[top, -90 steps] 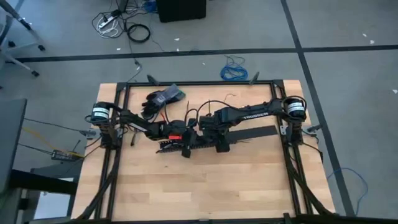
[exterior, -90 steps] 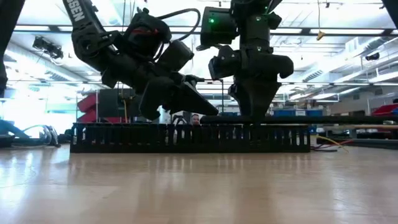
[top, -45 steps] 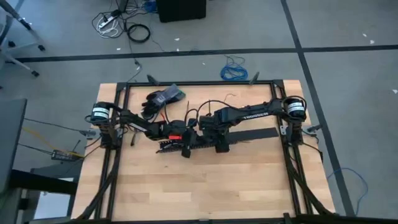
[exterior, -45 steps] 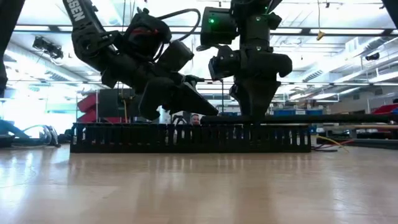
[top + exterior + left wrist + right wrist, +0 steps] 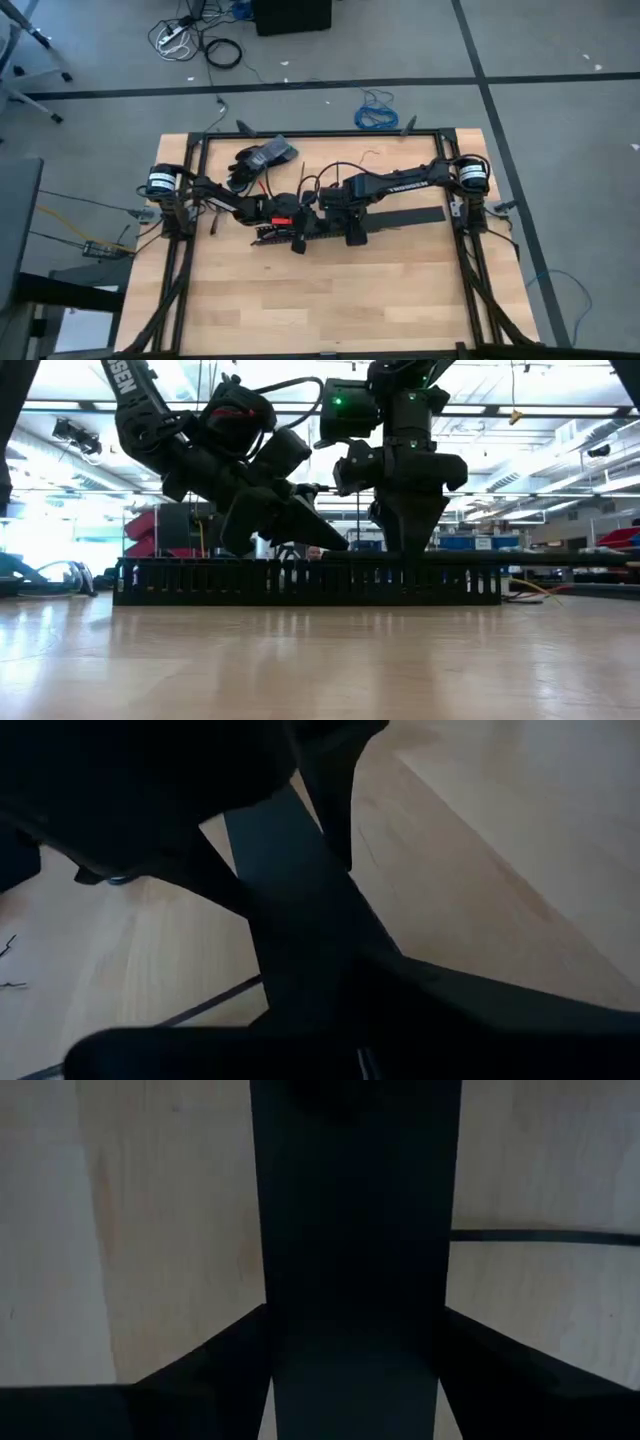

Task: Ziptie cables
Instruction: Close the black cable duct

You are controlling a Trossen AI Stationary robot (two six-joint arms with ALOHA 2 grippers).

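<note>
A long black slotted channel [image 5: 285, 238] [image 5: 300, 582] stands on the table's middle. Just above it hangs a flat black strip [image 5: 410, 217] [image 5: 540, 557], level and reaching toward the table's right. My right gripper [image 5: 352, 228] [image 5: 410, 550] points down and is shut on this strip. My left gripper [image 5: 310, 224] [image 5: 335, 543] slants down from the left to the strip's left end, shut on it. A thin black ziptie [image 5: 540, 1237] [image 5: 210, 1005] lies on the wood beside the strip. The cables are in view. My left gripper meets the flat strip's left end [image 5: 345, 550], coming slanting down from the table's left, along the strip. Its own body hides the place of contact in the wrist view. My right gripper comes from above, pointing down, with one finger [image 5: 200, 1370] at each long edge of the strip [image 5: 355, 1230], some way in from its left end. The strip runs level between them, clear of the table.
Black gloves [image 5: 262, 158] lie at the table's far left. A small wire scrap [image 5: 370, 155] lies near the far edge. The table's near half is bare wood [image 5: 330, 300]. Black frame rails [image 5: 185, 250] run along the left and right sides.
My right gripper has sunk a little and edged toward the table's left, bringing the flat strip lower, close over the channel's top. The left gripper has kept its place at the strip's end.
</note>
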